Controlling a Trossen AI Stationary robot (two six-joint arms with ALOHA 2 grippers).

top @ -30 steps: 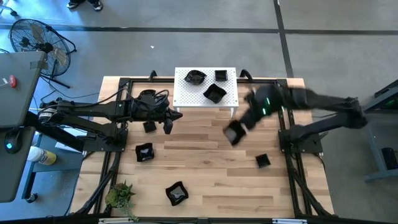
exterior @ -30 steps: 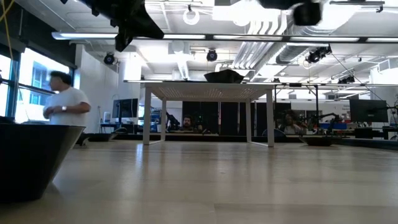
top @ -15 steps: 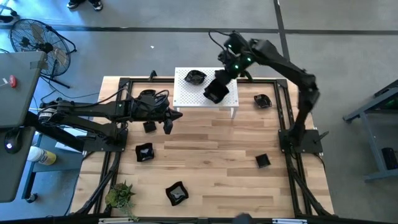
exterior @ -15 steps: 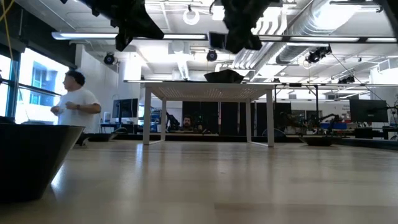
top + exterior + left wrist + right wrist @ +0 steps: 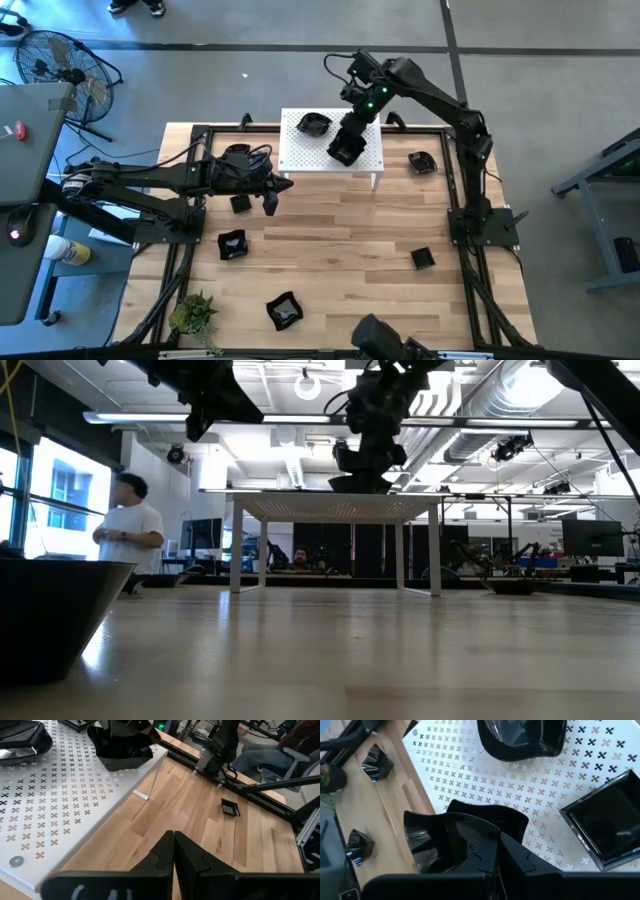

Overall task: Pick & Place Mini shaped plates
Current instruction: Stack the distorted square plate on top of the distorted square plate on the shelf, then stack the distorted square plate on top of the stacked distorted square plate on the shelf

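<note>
Plates still loose on the wooden table (image 5: 400, 300) show what is left. Nearest lies a wavy-edged dish (image 5: 284, 311) beside a small green plant (image 5: 193, 313). Farther in sit a small square dish (image 5: 423, 259) on the right and another dish (image 5: 232, 245) on the left, then one (image 5: 240, 204) just under the left arm. A rounded dish (image 5: 422, 161) lies to the right of the white rack (image 5: 300, 155), and one more (image 5: 237, 153) seems to sit at the far left, partly hidden by cables.

On the rack itself a rounded dish (image 5: 314, 124) and a square dish (image 5: 355, 122) already rest at the far side. My reading is that under half the job is done.

The right gripper (image 5: 492, 851) hangs over the near part of the rack, its fingers pressed together on the rim of a black dish (image 5: 437, 845). This dish is tilted above another dark dish (image 5: 492, 820) on the rack — whether the two touch I cannot tell. The next step is probably to set it down and let go.

The left gripper (image 5: 173, 851) waits over the table left of the rack, fingers pressed together and empty. Little blocks the way — only the rack's near leg (image 5: 156, 776) and the waiting arm. A person (image 5: 128, 535) stands in the room beyond.
</note>
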